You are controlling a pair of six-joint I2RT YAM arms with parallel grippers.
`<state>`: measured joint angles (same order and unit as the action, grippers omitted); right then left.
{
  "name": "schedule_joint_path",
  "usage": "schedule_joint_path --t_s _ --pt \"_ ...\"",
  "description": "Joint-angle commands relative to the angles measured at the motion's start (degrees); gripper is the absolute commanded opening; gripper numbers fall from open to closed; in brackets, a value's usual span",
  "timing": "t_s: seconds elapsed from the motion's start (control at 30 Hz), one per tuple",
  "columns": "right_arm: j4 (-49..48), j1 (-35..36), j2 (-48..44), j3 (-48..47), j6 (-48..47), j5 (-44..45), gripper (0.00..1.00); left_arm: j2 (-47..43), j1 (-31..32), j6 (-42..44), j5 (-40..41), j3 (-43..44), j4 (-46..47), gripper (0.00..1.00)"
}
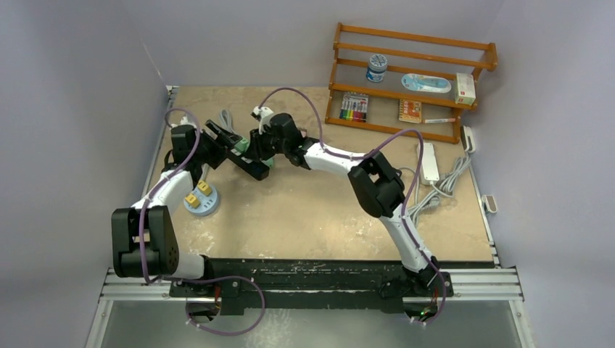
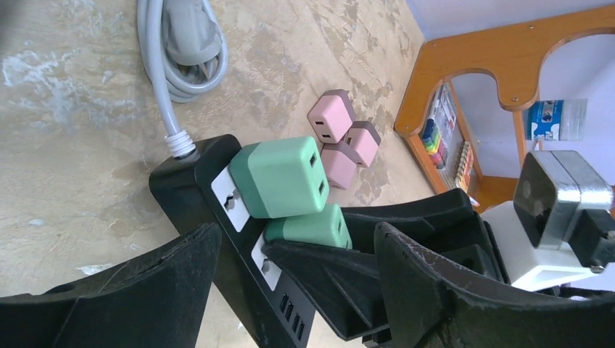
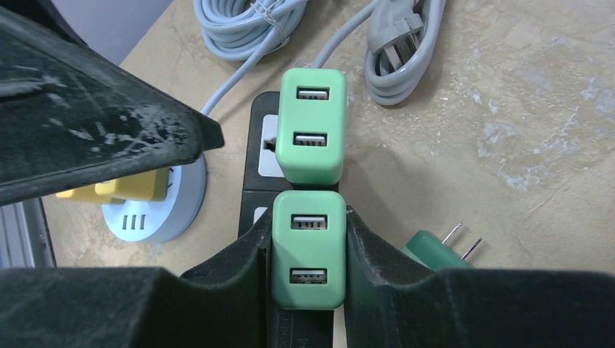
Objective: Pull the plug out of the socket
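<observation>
A black power strip lies at the middle left of the table, with two green USB plugs in its sockets. My right gripper is shut on the nearer green plug, one finger on each side; this plug sits in its socket. The second green plug sits just beyond it. In the left wrist view, my left gripper is open and straddles the strip beside the held plug. Its left finger is clear of the strip's edge.
A loose dark green plug lies right of the strip. A round blue socket with yellow plugs stands to the left. Pink plugs and coiled grey cords lie beyond. A wooden shelf and a white power strip are at the back right.
</observation>
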<state>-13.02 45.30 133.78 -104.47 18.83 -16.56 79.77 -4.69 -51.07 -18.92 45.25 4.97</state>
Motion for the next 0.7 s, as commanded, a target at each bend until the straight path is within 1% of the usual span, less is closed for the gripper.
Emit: schedule_joint_path --t_s 0.0,0.13,0.23,0.37,0.43,0.5,0.67 --pt "-8.6 -1.1 -6.5 0.7 3.5 -2.7 0.00 1.4 0.6 -3.3 -1.5 -0.4 4.5 0.76" --pt "-10.4 -1.7 -7.7 2.7 5.2 -0.5 0.00 0.0 0.6 -3.4 2.4 -0.1 0.1 0.76" --pt "-11.1 -2.2 -8.4 3.7 6.2 0.0 0.00 -2.1 0.6 -5.7 4.3 0.2 -3.0 0.75" --pt "-12.3 -2.3 -9.2 4.7 6.9 -1.4 0.00 -3.8 0.8 -9.5 4.2 -2.1 -0.6 0.75" --pt "-13.0 -2.3 -9.7 5.0 7.5 -1.7 0.00 -3.2 1.1 -10.2 3.8 -3.0 0.6 0.69" --pt "-13.9 -2.3 -10.4 5.4 7.6 -1.4 0.00 -2.5 1.6 -11.3 3.0 -3.6 2.5 0.67" --pt "-14.9 -2.3 -12.1 6.0 8.2 -3.0 0.00 -1.6 3.3 -11.9 4.2 -4.0 4.0 0.68"
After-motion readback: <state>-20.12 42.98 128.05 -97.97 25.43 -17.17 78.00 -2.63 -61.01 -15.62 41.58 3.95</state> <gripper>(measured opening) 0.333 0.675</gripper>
